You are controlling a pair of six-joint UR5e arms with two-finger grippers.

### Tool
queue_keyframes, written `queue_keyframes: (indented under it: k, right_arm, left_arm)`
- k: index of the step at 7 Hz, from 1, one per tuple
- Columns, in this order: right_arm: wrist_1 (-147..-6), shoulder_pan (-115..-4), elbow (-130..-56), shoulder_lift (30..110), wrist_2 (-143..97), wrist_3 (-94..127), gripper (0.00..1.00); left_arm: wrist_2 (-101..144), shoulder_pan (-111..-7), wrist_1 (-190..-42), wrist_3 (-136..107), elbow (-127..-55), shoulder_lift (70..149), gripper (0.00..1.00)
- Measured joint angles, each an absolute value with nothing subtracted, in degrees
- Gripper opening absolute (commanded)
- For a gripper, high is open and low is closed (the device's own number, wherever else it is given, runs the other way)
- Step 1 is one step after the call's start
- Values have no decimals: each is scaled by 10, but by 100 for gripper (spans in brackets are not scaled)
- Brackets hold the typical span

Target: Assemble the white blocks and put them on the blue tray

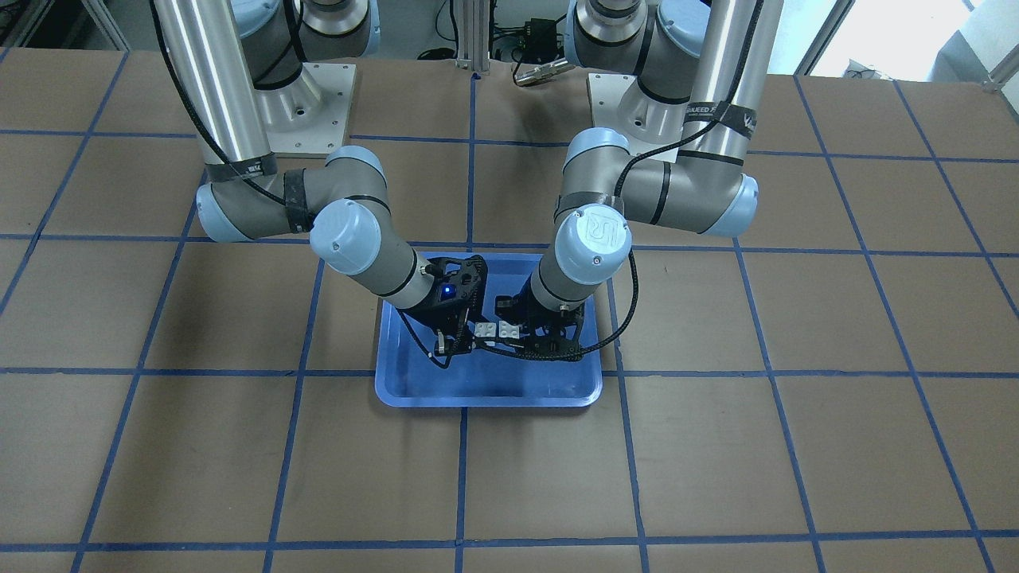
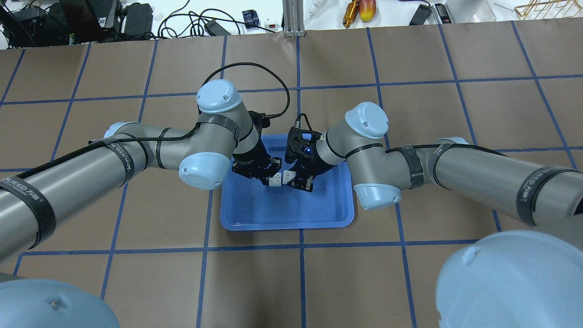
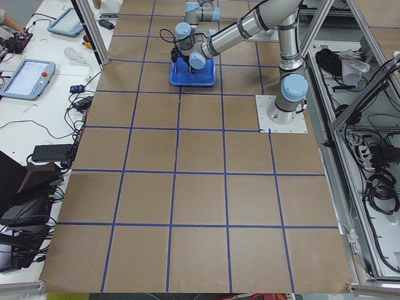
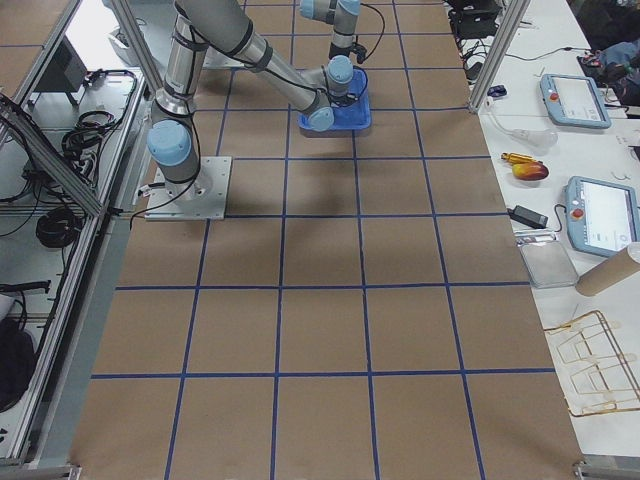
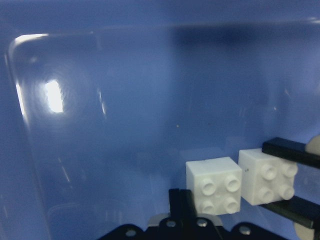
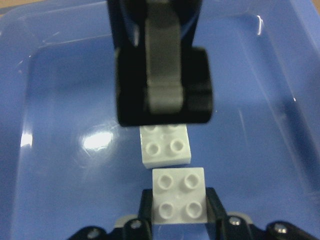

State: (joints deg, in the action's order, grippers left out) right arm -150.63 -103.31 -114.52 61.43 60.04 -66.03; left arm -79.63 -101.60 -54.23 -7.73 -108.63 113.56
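The blue tray (image 1: 493, 386) lies mid-table; it also shows in the overhead view (image 2: 287, 214). Both grippers hang low over it, facing each other. My left gripper (image 2: 272, 180) is shut beside one white block (image 2: 274, 181), which also shows in the front view (image 1: 508, 330). My right gripper (image 2: 291, 178) is shut on the other white block (image 2: 288, 177), also in the front view (image 1: 484, 329). The blocks are side by side, studs level, with a hairline gap. The left wrist view shows both blocks. The right wrist view shows mine (image 6: 179, 201) and the other (image 6: 165, 145).
The table is covered in brown paper with a blue tape grid (image 2: 300, 246). Both arms' elbows and forearms flank the tray (image 2: 205, 168) (image 2: 375, 193). Cables and tools lie past the far table edge (image 2: 355, 9). Tablets sit on side benches (image 3: 25, 78).
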Motion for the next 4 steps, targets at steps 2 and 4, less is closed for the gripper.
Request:
queue_keyframes:
  k: [2, 4]
  right_arm:
    - [-1505, -1042, -1146, 613, 601, -639, 91]
    - [-1522, -1045, -1146, 616, 601, -616, 100]
  left_arm:
    - [-796, -1016, -543, -77, -1087, 1136, 0]
    - [-796, -1016, -542, -77, -1087, 1136, 0]
